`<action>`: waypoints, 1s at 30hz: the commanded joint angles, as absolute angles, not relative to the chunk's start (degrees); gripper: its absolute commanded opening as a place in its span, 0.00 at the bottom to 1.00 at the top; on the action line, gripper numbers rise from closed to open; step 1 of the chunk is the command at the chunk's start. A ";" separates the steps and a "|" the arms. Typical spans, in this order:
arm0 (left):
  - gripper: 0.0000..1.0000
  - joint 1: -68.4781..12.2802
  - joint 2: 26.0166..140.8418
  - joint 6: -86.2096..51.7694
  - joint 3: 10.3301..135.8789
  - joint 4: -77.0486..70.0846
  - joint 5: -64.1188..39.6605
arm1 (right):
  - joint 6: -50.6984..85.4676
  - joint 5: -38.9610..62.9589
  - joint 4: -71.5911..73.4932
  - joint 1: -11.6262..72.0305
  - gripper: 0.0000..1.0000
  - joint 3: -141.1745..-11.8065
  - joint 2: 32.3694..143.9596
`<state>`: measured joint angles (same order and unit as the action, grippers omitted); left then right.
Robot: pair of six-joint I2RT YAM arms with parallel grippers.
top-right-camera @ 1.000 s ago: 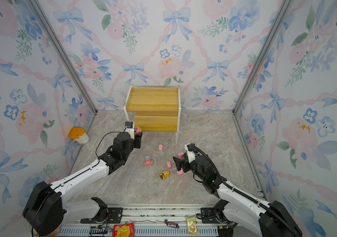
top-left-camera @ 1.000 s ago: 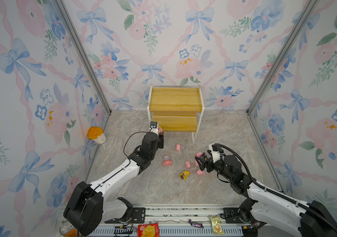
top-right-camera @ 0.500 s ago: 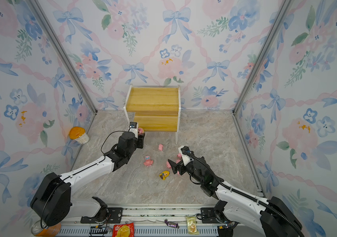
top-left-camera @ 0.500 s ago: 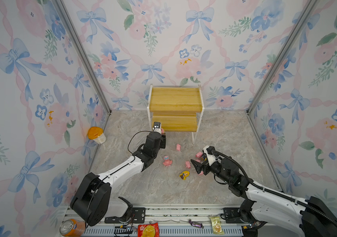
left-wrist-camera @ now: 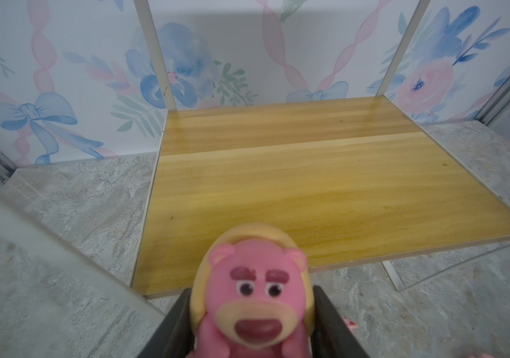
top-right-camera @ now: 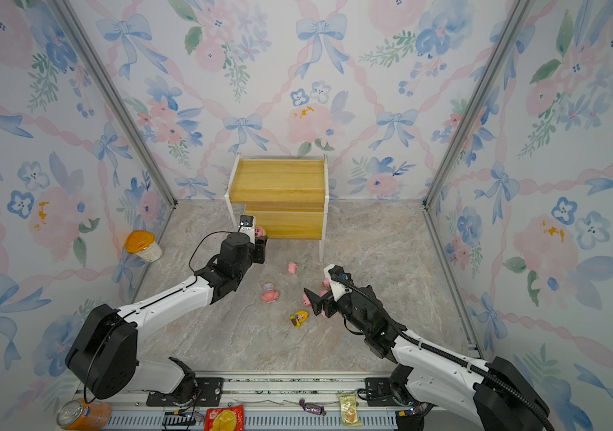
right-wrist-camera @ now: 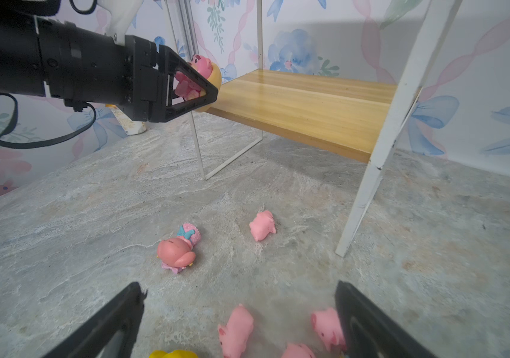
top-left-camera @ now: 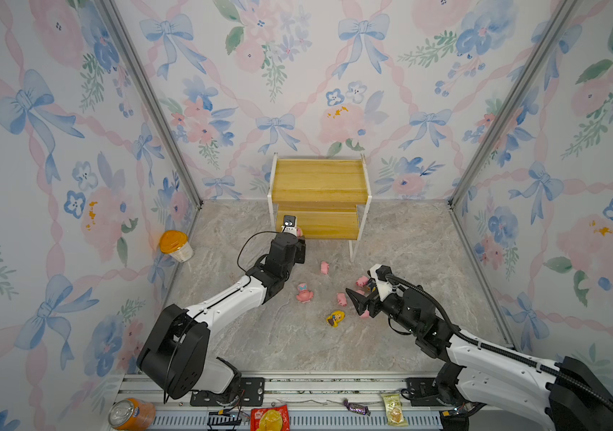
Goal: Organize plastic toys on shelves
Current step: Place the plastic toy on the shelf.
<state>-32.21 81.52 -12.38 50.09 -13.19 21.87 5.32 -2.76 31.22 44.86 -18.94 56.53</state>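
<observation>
Barely begun | shelves [top-left-camera: 318, 179] bare, 0 placed | left hand [top-right-camera: 260, 241] grips pink bear [left-wrist-camera: 253, 297], lower shelf [left-wrist-camera: 309, 201] edge just ahead | right hand [right-wrist-camera: 239, 289] gapes empty over pigs [right-wrist-camera: 262, 225] on bench [top-left-camera: 260, 336] | most work remains

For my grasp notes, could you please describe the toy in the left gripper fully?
The plastic-looking pink bear toy has dark brows, a cream muzzle, a red mouth and a yellowish shell behind. The left gripper pinches its sides at the front corner of the lower shelf board; contact there is unclear.

Lower shelf board [left-wrist-camera: 309, 186] open from front; white leg [right-wrist-camera: 368, 186] at corner; pigs [right-wrist-camera: 262, 225] scattered on floor [right-wrist-camera: 92, 201], gaps seemingly passable.
</observation>
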 commanded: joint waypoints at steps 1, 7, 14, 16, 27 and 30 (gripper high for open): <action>0.48 -31.91 82.36 -11.37 52.62 -13.63 22.32 | 5.45 -2.37 33.35 45.65 0.98 -18.99 56.95; 0.48 -31.61 83.62 -10.33 54.70 -12.94 22.13 | 5.67 -2.43 33.91 45.69 0.99 -18.81 57.37; 0.49 -31.03 84.04 -9.49 55.43 -12.70 22.04 | 5.69 -2.18 34.72 45.73 0.99 -18.81 57.73; 0.49 -30.81 84.28 -9.58 55.42 -12.74 22.11 | 5.73 -2.24 34.80 45.75 0.99 -18.81 57.80; 0.49 -30.08 87.35 -9.94 56.11 -13.98 21.46 | 5.82 -2.20 35.09 45.80 0.99 -18.68 58.33; 0.48 -29.99 88.06 -9.92 57.06 -13.98 21.94 | 5.77 -2.22 35.07 45.79 0.99 -18.68 58.35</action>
